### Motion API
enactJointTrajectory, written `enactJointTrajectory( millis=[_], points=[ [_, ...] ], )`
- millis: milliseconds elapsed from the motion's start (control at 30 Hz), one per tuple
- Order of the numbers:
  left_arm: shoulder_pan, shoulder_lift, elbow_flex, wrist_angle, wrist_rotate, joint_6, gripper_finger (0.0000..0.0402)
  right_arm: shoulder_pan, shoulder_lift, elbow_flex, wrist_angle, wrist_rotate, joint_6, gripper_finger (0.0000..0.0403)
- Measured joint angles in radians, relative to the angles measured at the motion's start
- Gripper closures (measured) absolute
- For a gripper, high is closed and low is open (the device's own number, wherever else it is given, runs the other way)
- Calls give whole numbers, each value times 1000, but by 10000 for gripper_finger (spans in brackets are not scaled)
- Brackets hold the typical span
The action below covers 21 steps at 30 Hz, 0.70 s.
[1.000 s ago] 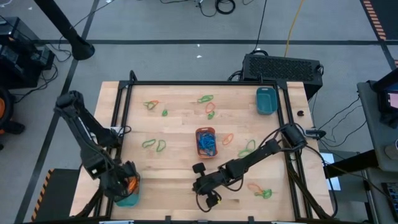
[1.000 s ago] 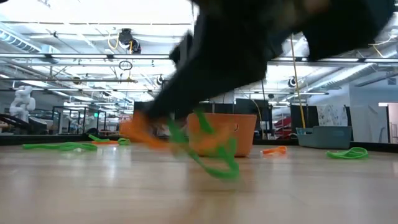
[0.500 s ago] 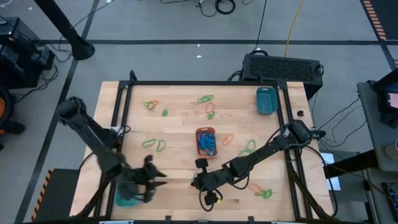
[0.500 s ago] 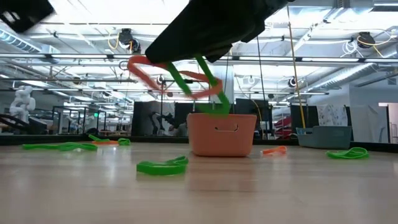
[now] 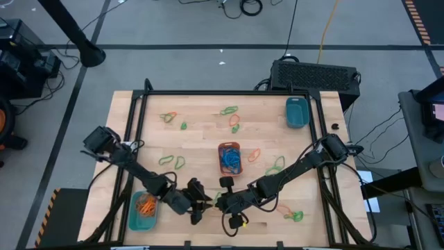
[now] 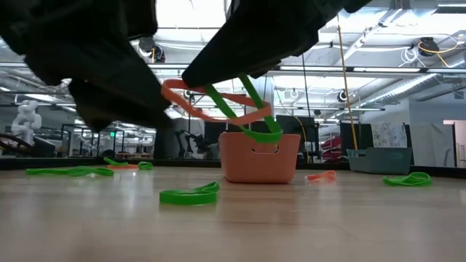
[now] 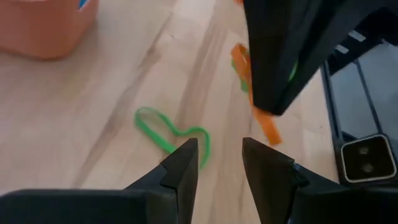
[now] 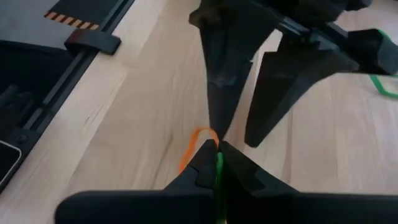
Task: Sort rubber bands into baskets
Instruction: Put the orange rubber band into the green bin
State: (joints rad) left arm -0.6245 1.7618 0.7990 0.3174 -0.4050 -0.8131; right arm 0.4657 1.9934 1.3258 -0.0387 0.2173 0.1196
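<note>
My right gripper [image 5: 220, 203] is shut on an orange rubber band [image 6: 218, 108] and a green rubber band [image 6: 256, 120] near the table's front middle. My left gripper [image 5: 199, 208] stands open just left of it, its fingers [image 7: 183, 168] pointing at the right gripper's tips. A loose green band [image 7: 171, 134] lies flat on the wood below them. Of the baskets, the orange one [image 5: 229, 158] stands mid-table with blue bands in it. A teal one [image 5: 143, 210] at the near left holds orange bands. A second teal one [image 5: 296, 111] is at the far right. My right gripper pinches the orange band [image 8: 196, 144] and the green band [image 8: 219, 163] together between its two fingertips. The fingers slant down toward the table's left. Both bands hang in slack loops below the fingers, clear of the table.
More green and orange bands lie scattered over the far left [image 5: 168, 117], far middle [image 5: 229, 111], middle left [image 5: 172, 161] and near right [image 5: 293, 215] of the table. A black frame rail [image 5: 229, 93] runs around the tabletop.
My left gripper has swung from over the near-left teal basket toward the table's right, sunk, tipped more level and stopped beside the right gripper. My right gripper has risen a little with the orange and green bands, now clear of the table. One green band stayed on the wood.
</note>
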Motion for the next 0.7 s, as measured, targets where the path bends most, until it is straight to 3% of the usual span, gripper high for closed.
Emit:
enactJointTrajectory(
  millis=[233, 467, 700],
  points=[
    [9, 2, 0, 19, 155, 113, 269, 3, 0, 0, -59, 73, 18, 403],
    [27, 2, 0, 42, 101, 121, 269, 3, 0, 0, -48, 74, 25, 402],
    [59, 2, 0, 94, 109, 140, 269, 3, 0, 0, -48, 73, 23, 402]
  ],
)
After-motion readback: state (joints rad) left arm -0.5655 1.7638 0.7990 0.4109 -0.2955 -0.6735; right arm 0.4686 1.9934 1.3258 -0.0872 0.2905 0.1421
